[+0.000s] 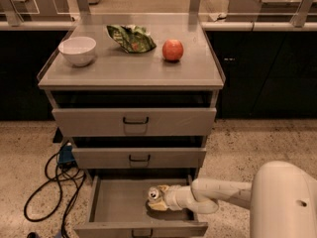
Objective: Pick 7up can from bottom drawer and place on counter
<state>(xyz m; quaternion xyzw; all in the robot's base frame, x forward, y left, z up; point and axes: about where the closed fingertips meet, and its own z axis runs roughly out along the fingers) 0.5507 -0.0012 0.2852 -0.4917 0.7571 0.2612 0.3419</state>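
The bottom drawer stands pulled open at the foot of the cabinet. The 7up can is inside it at the right of middle, its silver top showing. My gripper reaches in from the right on a white arm. Its yellowish fingers sit on either side of the can and are closed on it, well above the drawer's floor. The counter is the grey cabinet top above.
On the counter are a white bowl at the left, a green chip bag at the back and an orange-red fruit at the right. The two upper drawers are nearly shut. Black cables lie on the floor at the left.
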